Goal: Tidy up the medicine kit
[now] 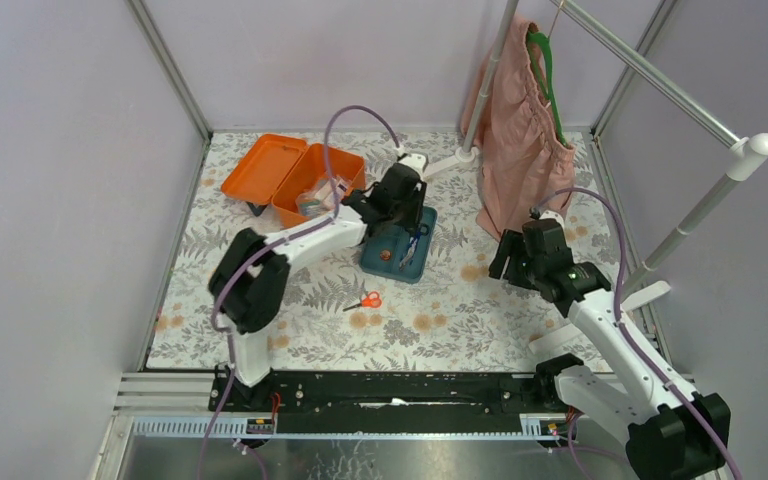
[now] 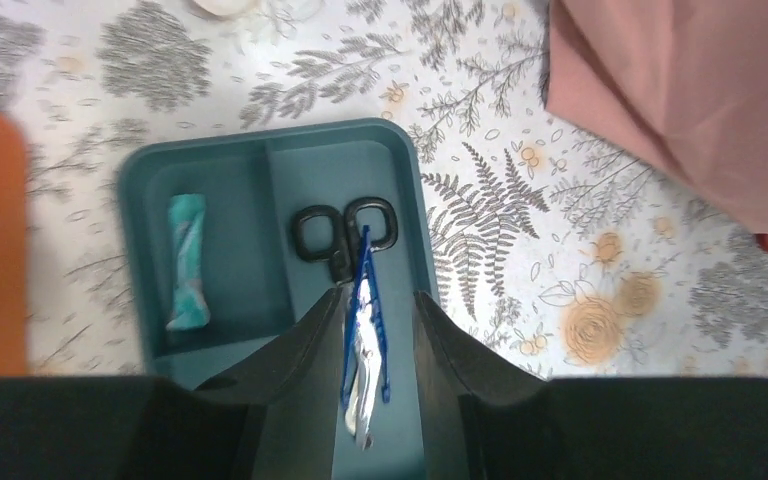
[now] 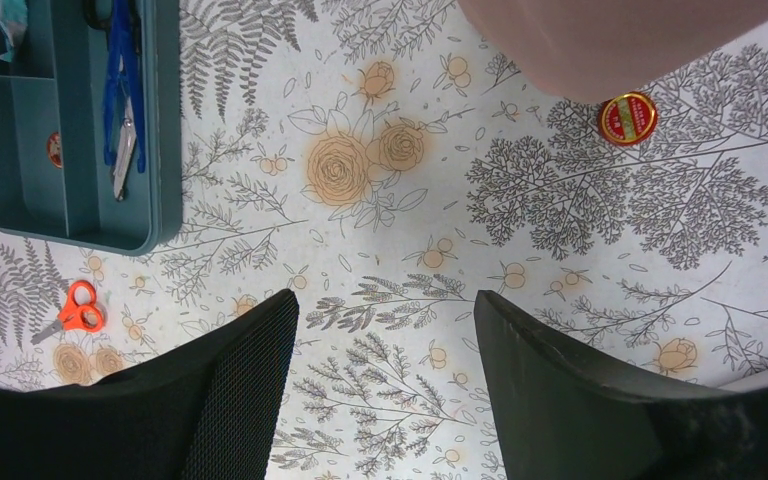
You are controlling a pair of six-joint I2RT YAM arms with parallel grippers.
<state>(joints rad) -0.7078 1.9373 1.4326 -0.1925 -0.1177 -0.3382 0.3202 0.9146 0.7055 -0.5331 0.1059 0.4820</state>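
Observation:
The orange medicine kit box (image 1: 305, 182) stands open at the back left, lid (image 1: 263, 165) flat beside it. Its teal insert tray (image 1: 375, 258) lies on the table to the right of it. My left gripper (image 1: 400, 198) hovers over the tray (image 2: 260, 135), jaws parted (image 2: 380, 295). Blue tweezers (image 2: 365, 320) with a silver piece lie in the tray's long compartment between my fingers, beside black scissors (image 2: 345, 230). A teal wrapped roll (image 2: 185, 262) lies in the other compartment. My right gripper (image 3: 385, 300) is open and empty above bare cloth, right of the tray (image 3: 60, 205).
Small orange scissors (image 1: 365, 300) lie on the floral cloth in front of the tray, also in the right wrist view (image 3: 75, 310). A red round tin (image 3: 628, 118) lies by the pink garment (image 1: 520, 150) hanging on a rack at the back right. A small red disc (image 3: 53, 148) sits in the tray.

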